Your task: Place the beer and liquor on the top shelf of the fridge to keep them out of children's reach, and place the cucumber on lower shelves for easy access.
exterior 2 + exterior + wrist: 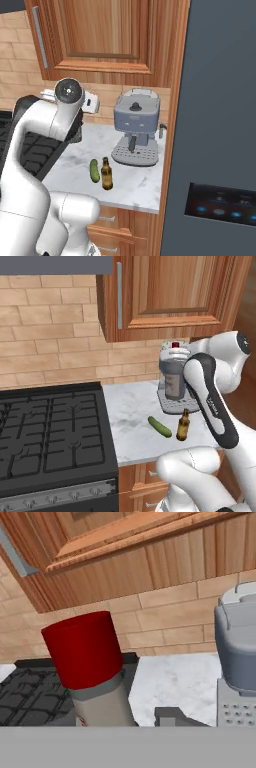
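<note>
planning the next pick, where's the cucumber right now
The cucumber lies flat on the marble counter, just left of the upright beer bottle and in front of the coffee machine, right of the stove.

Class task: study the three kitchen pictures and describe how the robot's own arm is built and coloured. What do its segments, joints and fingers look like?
The arm is made of thick, rounded, glossy white segments joined by dark joints. One long link carries a black curved band with faint pale lettering. A round dark cap with a grey centre closes one joint. One small dark grey finger shows in the hand view.
</note>
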